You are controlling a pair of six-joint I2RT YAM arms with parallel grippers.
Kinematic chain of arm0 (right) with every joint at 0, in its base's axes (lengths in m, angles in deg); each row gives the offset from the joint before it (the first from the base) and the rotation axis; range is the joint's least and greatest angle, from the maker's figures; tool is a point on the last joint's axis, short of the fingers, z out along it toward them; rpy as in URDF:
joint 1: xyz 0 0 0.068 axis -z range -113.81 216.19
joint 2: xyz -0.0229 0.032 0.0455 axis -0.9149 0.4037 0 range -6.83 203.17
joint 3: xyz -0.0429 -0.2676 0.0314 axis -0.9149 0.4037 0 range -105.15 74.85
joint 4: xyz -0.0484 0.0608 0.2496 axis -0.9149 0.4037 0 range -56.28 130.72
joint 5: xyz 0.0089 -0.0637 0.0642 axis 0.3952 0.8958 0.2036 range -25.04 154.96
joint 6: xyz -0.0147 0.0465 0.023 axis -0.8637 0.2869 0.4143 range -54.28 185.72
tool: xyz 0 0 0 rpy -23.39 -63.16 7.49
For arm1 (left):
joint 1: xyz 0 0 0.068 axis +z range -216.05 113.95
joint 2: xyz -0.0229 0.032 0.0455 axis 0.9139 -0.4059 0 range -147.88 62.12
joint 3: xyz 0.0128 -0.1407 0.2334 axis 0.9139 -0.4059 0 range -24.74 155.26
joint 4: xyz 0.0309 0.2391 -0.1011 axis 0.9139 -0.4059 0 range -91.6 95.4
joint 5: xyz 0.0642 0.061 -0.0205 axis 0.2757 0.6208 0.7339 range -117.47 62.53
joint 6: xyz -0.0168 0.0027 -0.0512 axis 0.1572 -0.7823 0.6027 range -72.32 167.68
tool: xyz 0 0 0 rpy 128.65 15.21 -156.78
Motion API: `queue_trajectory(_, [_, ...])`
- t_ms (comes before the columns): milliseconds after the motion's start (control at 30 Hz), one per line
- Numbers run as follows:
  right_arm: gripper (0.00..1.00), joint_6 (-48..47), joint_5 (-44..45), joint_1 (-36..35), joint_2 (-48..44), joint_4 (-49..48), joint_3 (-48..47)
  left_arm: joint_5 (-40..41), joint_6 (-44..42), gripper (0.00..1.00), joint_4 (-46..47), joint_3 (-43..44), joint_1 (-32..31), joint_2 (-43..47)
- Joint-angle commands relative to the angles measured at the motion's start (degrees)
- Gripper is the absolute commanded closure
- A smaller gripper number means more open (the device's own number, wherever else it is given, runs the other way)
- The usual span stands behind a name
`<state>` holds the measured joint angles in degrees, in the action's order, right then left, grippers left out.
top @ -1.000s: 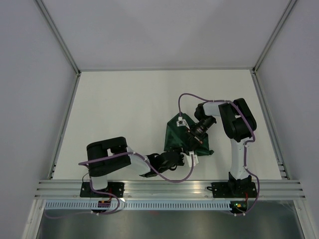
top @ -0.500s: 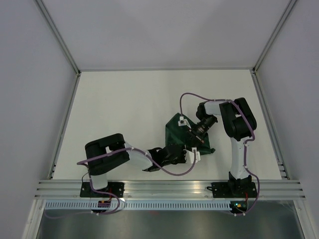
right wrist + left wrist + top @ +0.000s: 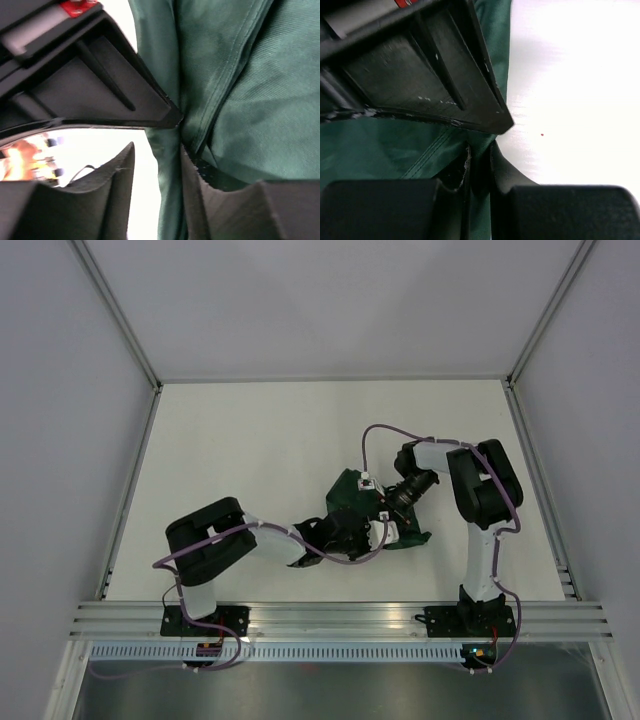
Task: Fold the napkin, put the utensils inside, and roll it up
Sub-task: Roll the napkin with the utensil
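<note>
The dark green napkin (image 3: 348, 490) lies bunched in the middle right of the table, under both gripper heads. My left gripper (image 3: 377, 534) reaches in from the left and is shut on a fold of the napkin (image 3: 380, 150), the cloth pinched between its jaws (image 3: 480, 162). My right gripper (image 3: 384, 508) comes down from the far right and stands open. A hanging hemmed fold of the napkin (image 3: 260, 100) lies against its right finger (image 3: 200, 190), with bare table showing beside the left finger (image 3: 115, 180). The utensils are hidden.
The white table (image 3: 250, 450) is fenced by a metal rail on the left (image 3: 130, 490) and on the right (image 3: 535, 480). Purple cables loop over both arms. The two gripper heads sit almost touching above the cloth.
My left gripper closed on a fold of the napkin. My right gripper opened its jaws. The napkin shifted slightly left.
</note>
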<state>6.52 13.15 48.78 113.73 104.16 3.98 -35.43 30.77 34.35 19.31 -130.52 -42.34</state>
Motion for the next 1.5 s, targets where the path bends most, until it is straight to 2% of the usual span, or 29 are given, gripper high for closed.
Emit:
queue_trajectory(0, [0.51,-1.45,2.42,0.36,-6.19,-9.96,-0.14,-10.39,9.07,0.98,-10.49,-1.08,2.05,-4.43])
queue_trajectory(233, [0.47,1.10,-0.57,5.44,-19.54,-11.98,1.25,-19.53,13.30,0.98,-9.00,-1.25,6.10,-6.10])
queue_trajectory(333, [0.46,2.50,-0.57,7.65,-25.25,-15.75,3.63,-24.80,15.58,0.98,-9.00,-0.73,8.65,-7.50])
queue_trajectory(567, [0.43,3.39,2.76,9.06,-40.99,-29.11,19.61,-37.63,20.86,0.98,-9.00,1.56,14.10,-11.72])
queue_trajectory(733, [0.40,6.10,11.09,3.54,-51.53,-38.77,30.16,-43.70,23.58,0.98,-10.49,4.11,17.35,-15.15])
queue_trajectory(833, [0.38,10.06,18.03,-5.23,-55.93,-49.04,38.50,-46.78,24.81,0.98,-11.02,5.51,18.32,-17.25])
queue_trajectory(967, [0.35,12.35,23.15,-12.97,-56.66,-53.38,41.78,-47.84,25.43,0.98,-12.25,6.92,18.76,-19.10])
queue_trajectory(1233, [0.36,13.23,26.32,-18.27,-50.33,-56.37,42.04,-47.84,26.49,0.98,-12.34,7.71,19.20,-20.60])
queue_trajectory(1333, [0.39,13.67,27.90,-21.25,-48.67,-58.04,42.31,-47.49,26.66,0.98,-12.69,7.98,19.20,-21.04])
queue_trajectory(1467, [0.49,14.02,28.87,-22.58,-46.90,-58.57,41.96,-47.23,26.57,0.98,-13.30,8.42,19.20,-21.13])
